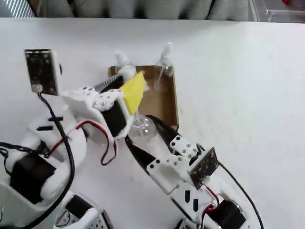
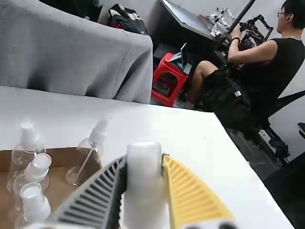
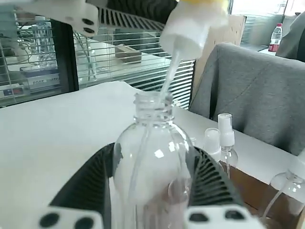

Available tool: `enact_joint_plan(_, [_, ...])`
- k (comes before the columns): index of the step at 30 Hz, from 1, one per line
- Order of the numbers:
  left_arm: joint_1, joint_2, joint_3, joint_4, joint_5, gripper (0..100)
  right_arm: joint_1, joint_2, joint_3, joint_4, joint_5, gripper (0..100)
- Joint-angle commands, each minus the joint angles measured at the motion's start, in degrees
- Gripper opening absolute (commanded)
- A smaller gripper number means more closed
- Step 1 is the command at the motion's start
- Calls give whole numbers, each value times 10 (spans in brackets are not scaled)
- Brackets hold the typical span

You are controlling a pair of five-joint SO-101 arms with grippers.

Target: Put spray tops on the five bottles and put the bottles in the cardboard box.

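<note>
My right gripper pinches the bottle at mid-body and my left gripper pinches the spray top just above its neck, tube inside; I judge the unlabelled clear plastic light, thin-walled and slippery, so I grip the body gently.

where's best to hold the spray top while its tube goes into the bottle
By its white head, coming in level from the side, as the left hand holds the spray top. That leaves the tube hanging free, running down into the open neck of the bottle in the right hand.
</note>
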Motion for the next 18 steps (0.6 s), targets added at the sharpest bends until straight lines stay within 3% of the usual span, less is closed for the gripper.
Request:
enact_joint_plan(1, [16,-31,11,-12,-1,24,-3,-4,-4,-11,1,15])
enact_joint_plan(7, [29,-90,96,-24,-2,24,-3,-4,-4,-11,1,15])
enact_joint_plan(12, [30,-149,173,-82,-43,30,-3,-3,6,-12,2,15])
enact_joint_plan(18, [30,-211,214,-64,-45,203,-3,-3,7,-12,2,15])
